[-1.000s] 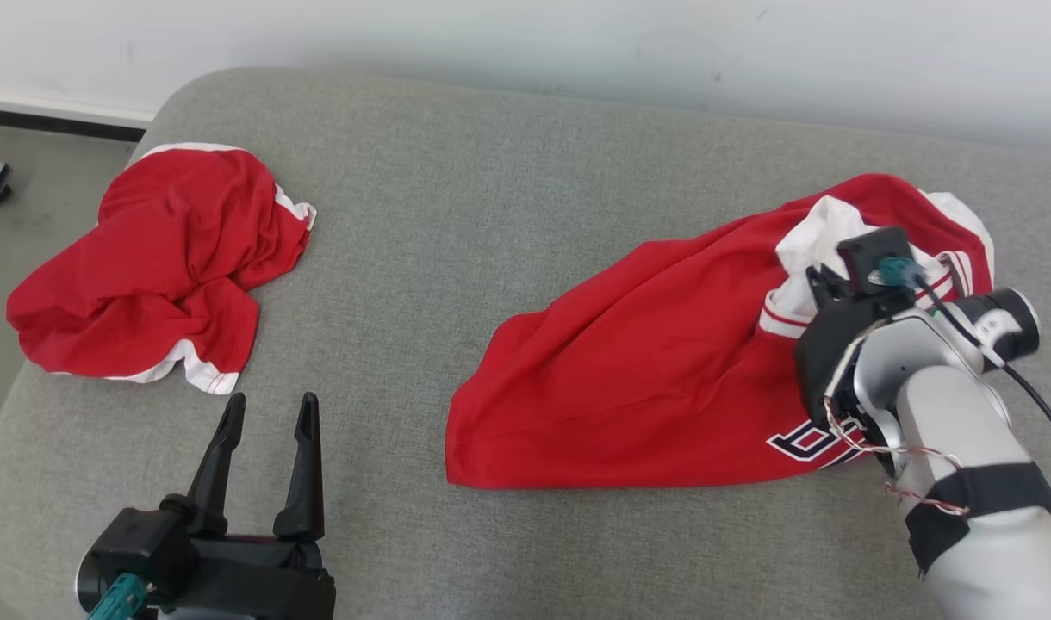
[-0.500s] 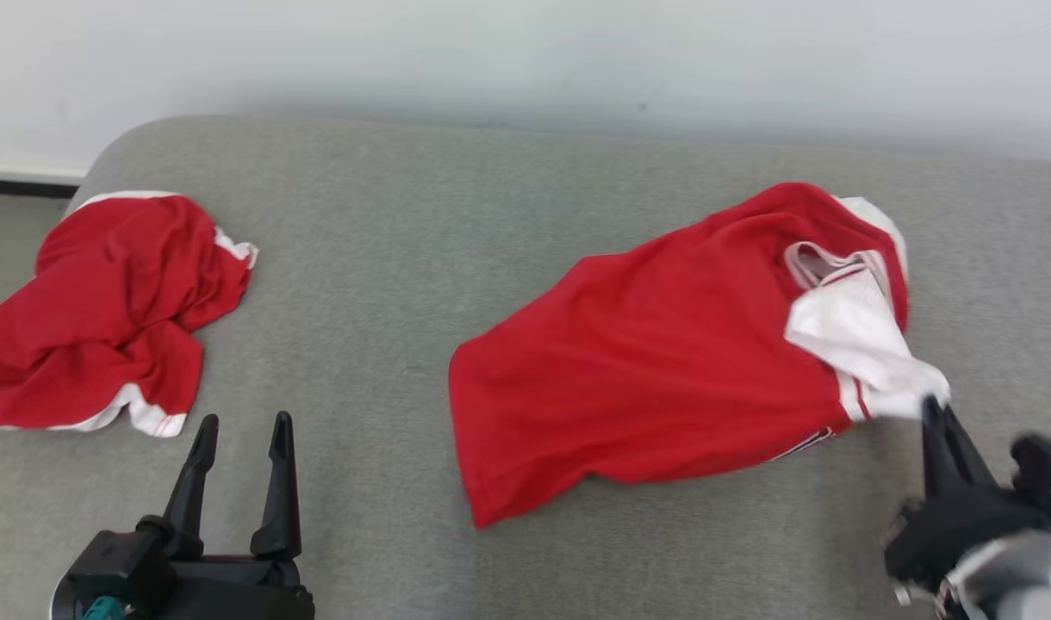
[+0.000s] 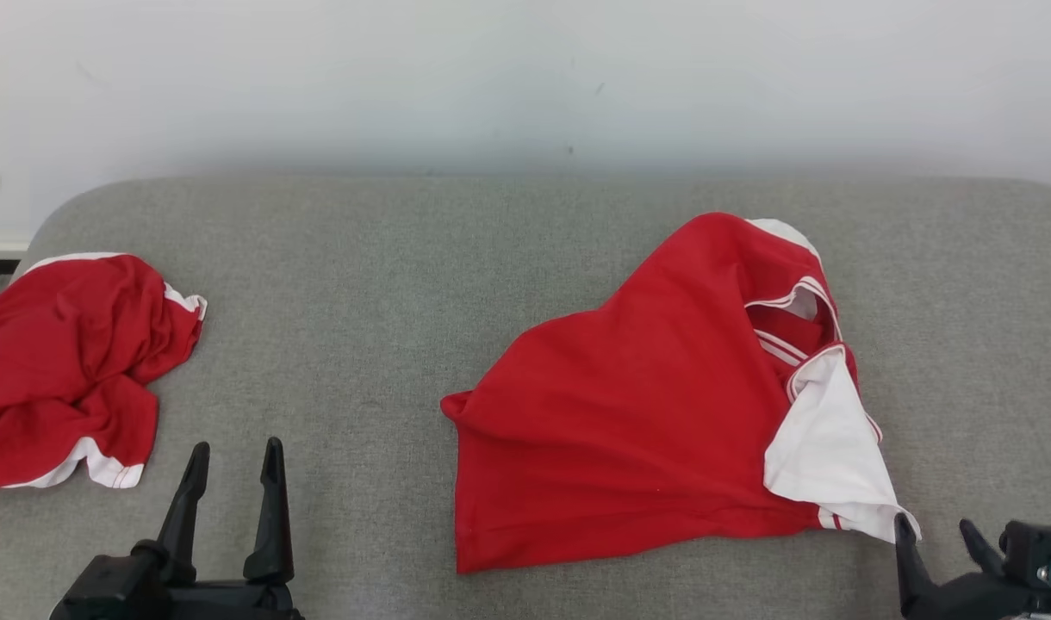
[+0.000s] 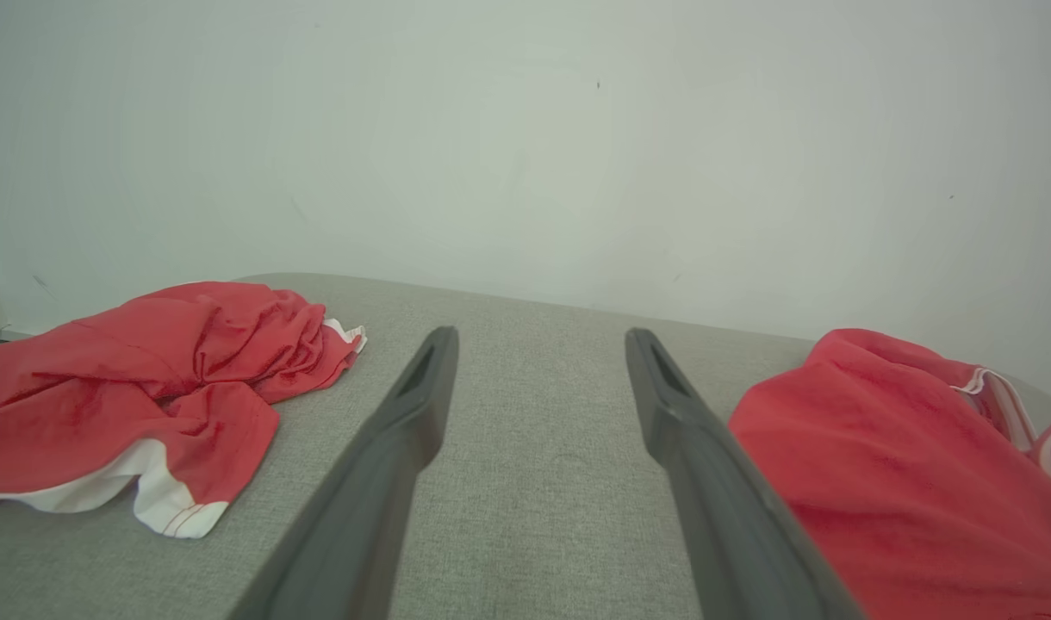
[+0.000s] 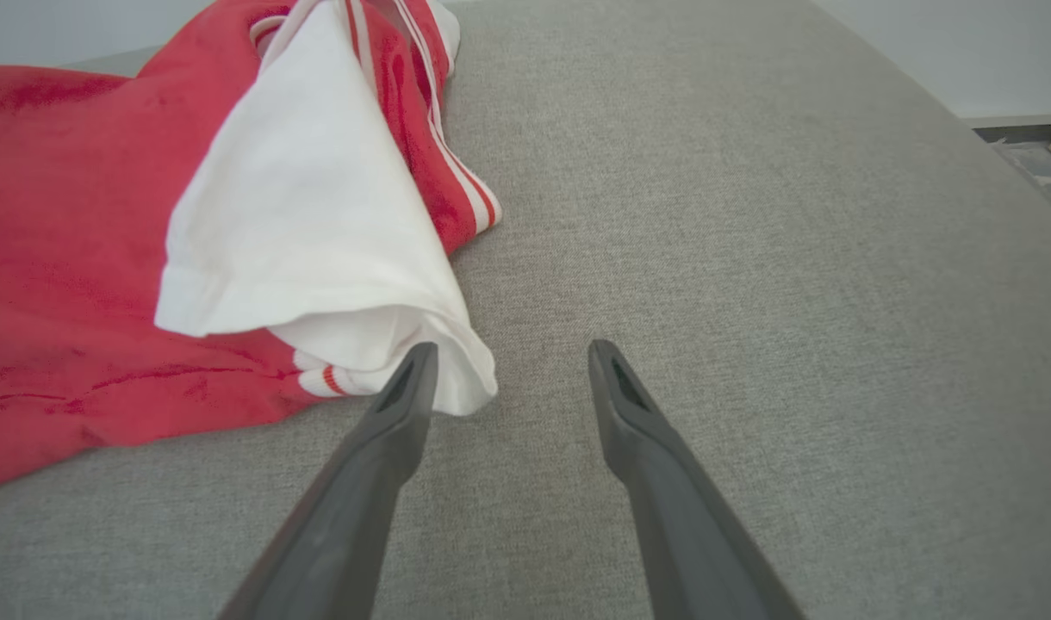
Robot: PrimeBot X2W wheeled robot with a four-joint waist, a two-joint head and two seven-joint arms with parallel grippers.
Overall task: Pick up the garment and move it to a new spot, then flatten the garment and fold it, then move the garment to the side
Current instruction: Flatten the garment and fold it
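red garment (image 3: 629, 413) on grey cushion (image 3: 388, 258)

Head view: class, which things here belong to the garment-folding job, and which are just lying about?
In the job:
spread red garment with white sleeve
right gripper, open beside it
left gripper, open

Lying about:
crumpled red garment, far left

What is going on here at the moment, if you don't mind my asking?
The robot is working on a red shirt that lies loosely spread, not yet flat or folded, on a grey cushion. Its right hand is open beside the tip of the shirt's white sleeve and grips nothing. The left hand is open too, idle over the cushion. A second red garment lies crumpled at the far left.
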